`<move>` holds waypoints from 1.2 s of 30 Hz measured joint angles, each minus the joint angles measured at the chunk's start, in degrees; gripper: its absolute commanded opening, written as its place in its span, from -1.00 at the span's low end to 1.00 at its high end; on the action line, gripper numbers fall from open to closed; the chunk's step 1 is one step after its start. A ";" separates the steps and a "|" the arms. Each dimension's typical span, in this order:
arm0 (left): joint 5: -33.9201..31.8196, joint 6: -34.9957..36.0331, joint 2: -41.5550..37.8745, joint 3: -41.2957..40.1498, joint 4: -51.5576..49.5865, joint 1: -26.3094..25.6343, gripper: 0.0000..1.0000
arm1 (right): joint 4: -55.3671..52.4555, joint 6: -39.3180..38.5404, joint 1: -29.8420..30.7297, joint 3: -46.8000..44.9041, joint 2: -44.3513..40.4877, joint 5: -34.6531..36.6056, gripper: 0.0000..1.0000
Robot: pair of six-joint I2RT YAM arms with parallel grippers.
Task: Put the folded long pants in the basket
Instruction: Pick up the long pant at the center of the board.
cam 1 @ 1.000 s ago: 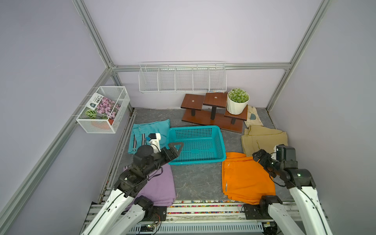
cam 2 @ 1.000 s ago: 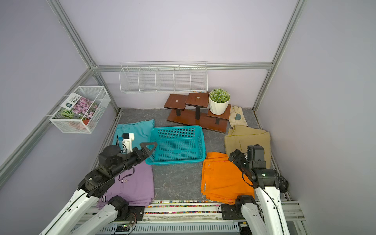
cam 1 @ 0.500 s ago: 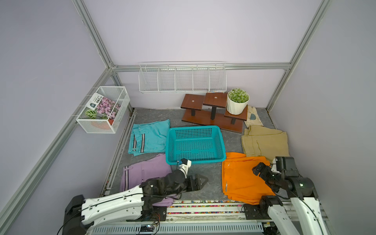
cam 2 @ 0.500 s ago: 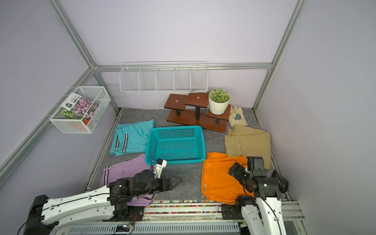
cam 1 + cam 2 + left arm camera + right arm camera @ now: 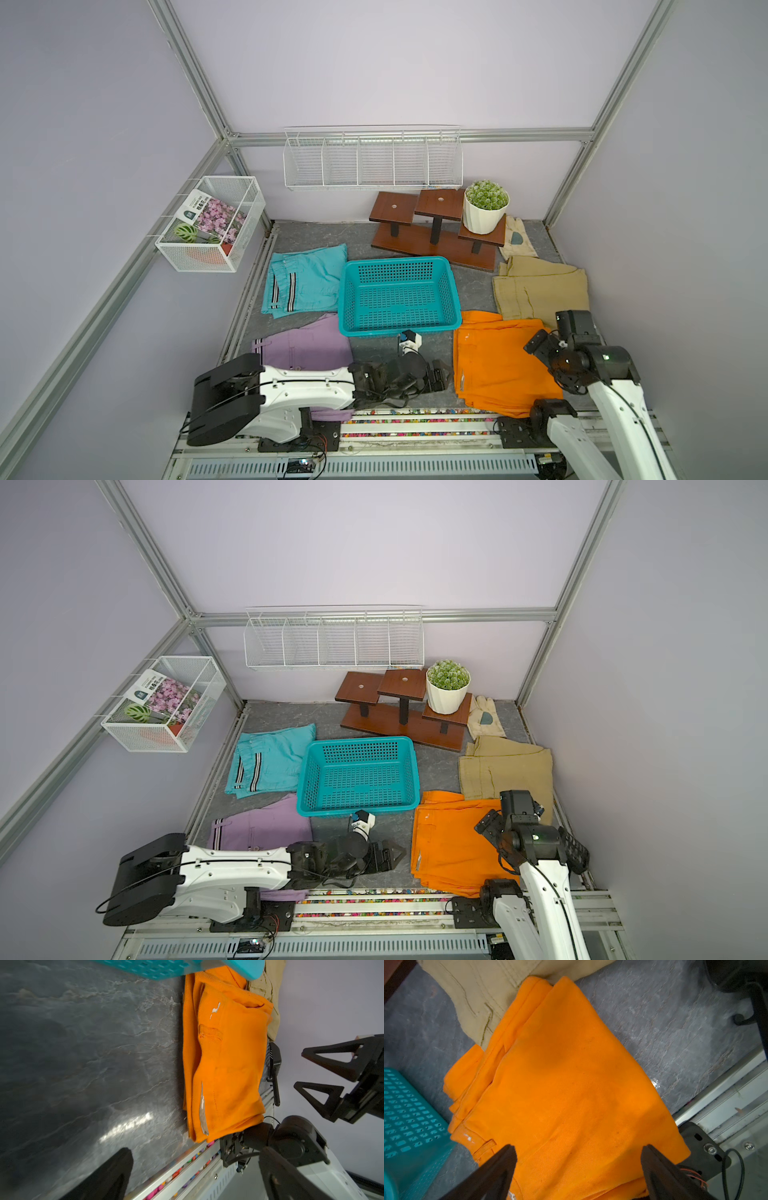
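Note:
The teal basket (image 5: 399, 262) (image 5: 359, 742) stands mid-floor with nothing in it. Round it lie the folded long pants: teal (image 5: 305, 282), lilac (image 5: 307, 345), khaki (image 5: 540, 291) and orange (image 5: 494, 370) (image 5: 449, 845). My left gripper (image 5: 446, 376) (image 5: 195, 1150) is low over the floor by the front rail. It is open and points at the orange pants' (image 5: 226, 1064) left edge. My right gripper (image 5: 536, 340) (image 5: 578, 1147) hovers open well above the orange pants (image 5: 571, 1084), holding nothing. The left wrist view also shows it (image 5: 299, 1070).
A wooden stand (image 5: 432, 245) with a potted plant (image 5: 485, 208) sits behind the basket. A cream cloth (image 5: 515, 239) lies beside it. White wire racks (image 5: 372, 160) hang on the walls. A metal rail (image 5: 415, 422) runs along the front edge. My left arm lies across the lilac pants' near end.
My left arm has swung down from beside the basket's left corner to lie low along the front, pointing right. My right gripper has come nearer and lower over the orange pants.

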 measured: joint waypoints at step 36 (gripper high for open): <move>9.64 -2.16 29.68 18.38 14.29 5.09 0.86 | 24.90 -9.57 -29.86 -9.94 23.98 -9.01 0.96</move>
